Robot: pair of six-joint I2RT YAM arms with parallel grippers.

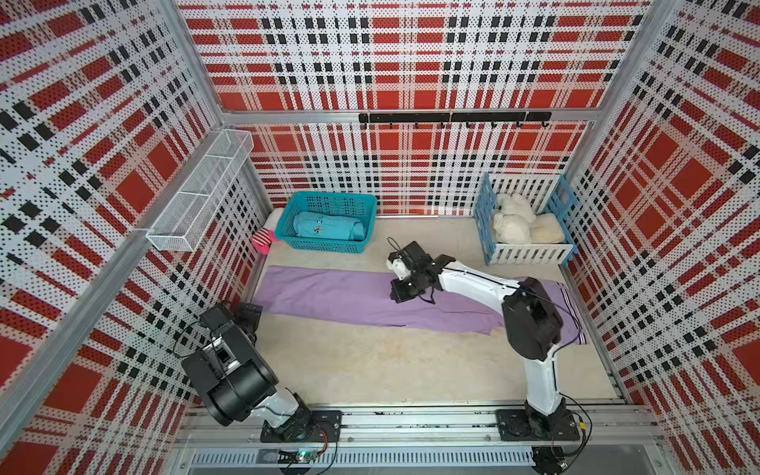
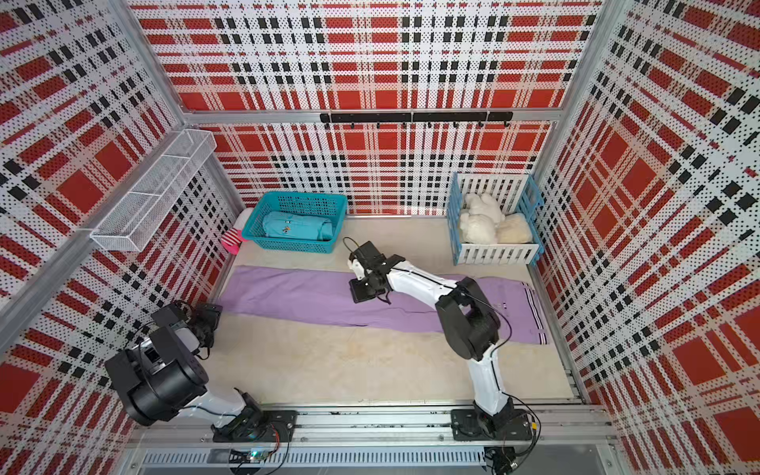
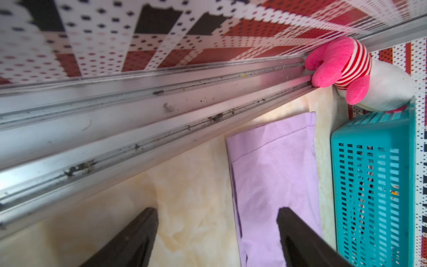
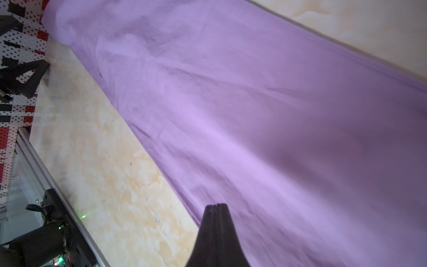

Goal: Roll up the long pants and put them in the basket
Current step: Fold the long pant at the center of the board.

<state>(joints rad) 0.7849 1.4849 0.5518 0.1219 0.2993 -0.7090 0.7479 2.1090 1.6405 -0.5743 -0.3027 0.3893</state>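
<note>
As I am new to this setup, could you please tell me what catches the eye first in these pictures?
The long lilac cloth pants lie flat across the beige table, almost wall to wall. The right gripper, shut, hangs over their middle; the left gripper stands open by the leg ends. Behind them, a teal plastic basket holds a rolled teal garment.

No lettering, number, brand or sign can be read in any view. The rolled teal garment in the basket bears a small orange-and-dark print, too small to show words. Tiny dark marks near the waistband of the pants are equally illegible.
</note>
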